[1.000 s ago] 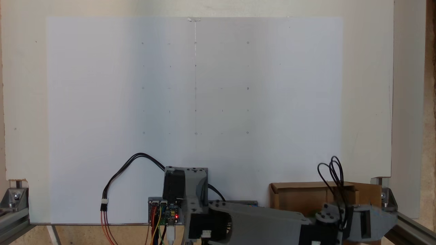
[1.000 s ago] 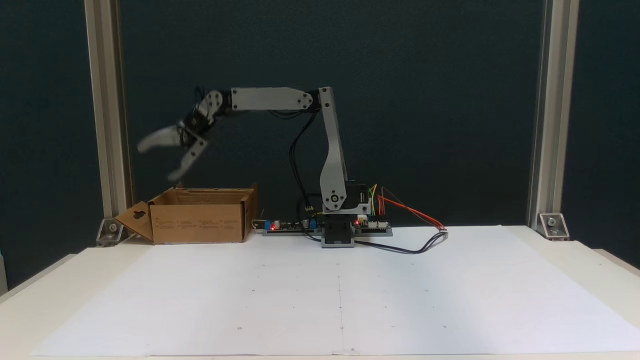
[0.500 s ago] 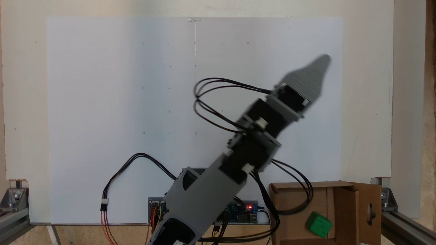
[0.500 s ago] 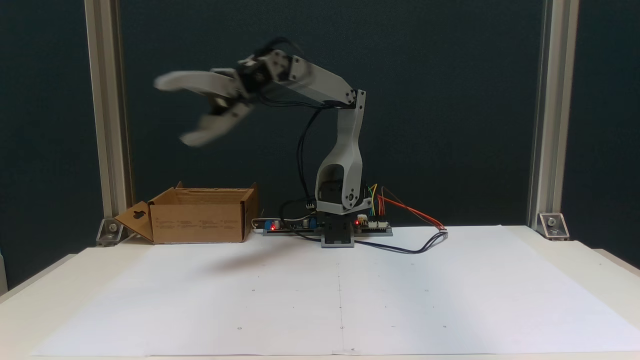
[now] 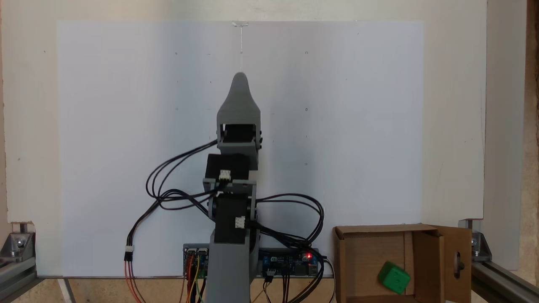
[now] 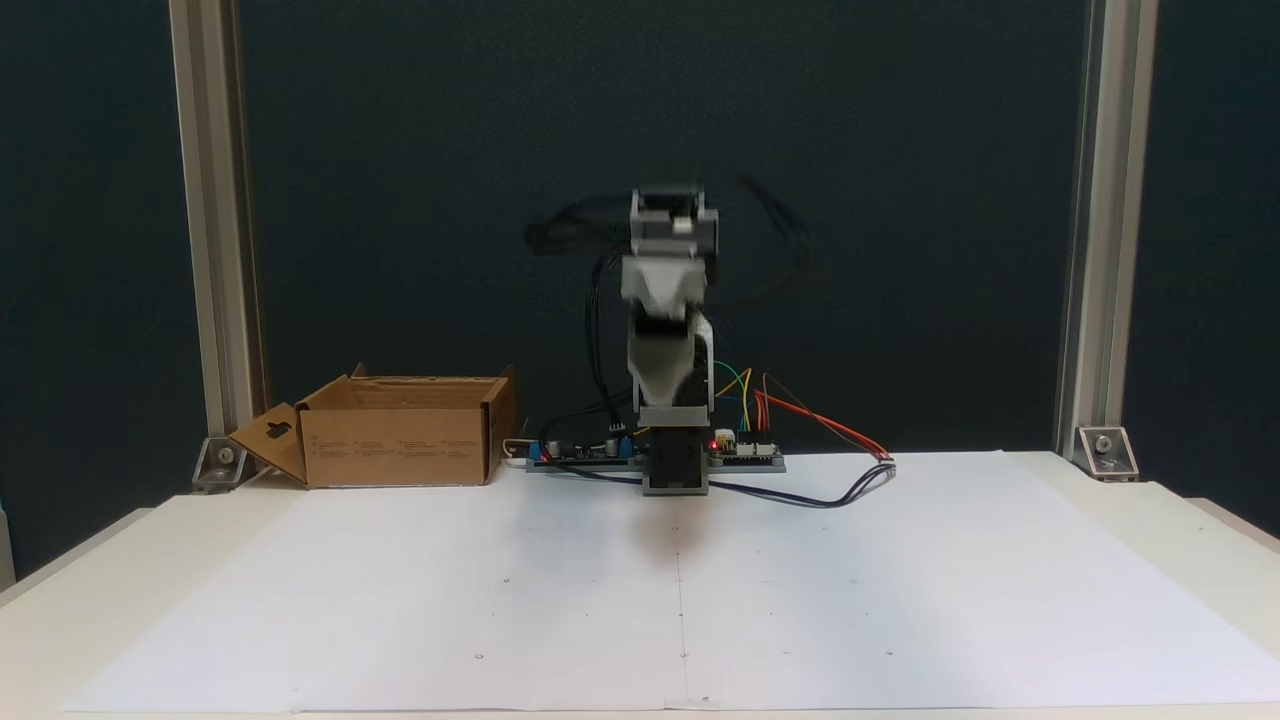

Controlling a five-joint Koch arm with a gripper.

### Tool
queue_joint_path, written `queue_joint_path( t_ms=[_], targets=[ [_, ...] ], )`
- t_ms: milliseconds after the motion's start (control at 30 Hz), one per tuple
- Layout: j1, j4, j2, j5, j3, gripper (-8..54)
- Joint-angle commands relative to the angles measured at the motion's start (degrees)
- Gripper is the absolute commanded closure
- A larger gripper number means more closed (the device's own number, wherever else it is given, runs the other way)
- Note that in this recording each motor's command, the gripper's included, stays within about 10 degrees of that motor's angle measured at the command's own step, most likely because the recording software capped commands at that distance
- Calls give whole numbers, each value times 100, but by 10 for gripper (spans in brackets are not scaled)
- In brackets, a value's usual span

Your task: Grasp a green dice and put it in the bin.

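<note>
Since the green dice (image 5: 394, 277) already lies inside the bin (image 5: 366, 230), at the overhead picture's 4 o'clock corner, the drop looks done; I judge that only parking the arm is left. The arm points to 12 o'clock over the white paper (image 5: 105, 126). Whether the gripper (image 5: 240, 80) is spread or pressed together, I cannot tell

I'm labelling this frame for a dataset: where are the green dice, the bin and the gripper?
green dice (image 5: 394, 277): a fixed view, its top face.
bin (image 6: 395, 445): a fixed view, its front wall.
gripper (image 5: 240, 76): a fixed view, the upper tip.
</note>
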Motion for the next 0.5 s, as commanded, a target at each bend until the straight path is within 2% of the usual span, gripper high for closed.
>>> queue_joint_path(
  t_ms=[0,167,333,467],
  targets=[
    [-79,-947,519,246,264,12],
    [-53,-2160,756,211,1477,1],
    [53,-3417,747,167,2830,17],
    [62,-4340,747,158,3357,18]
  ],
)
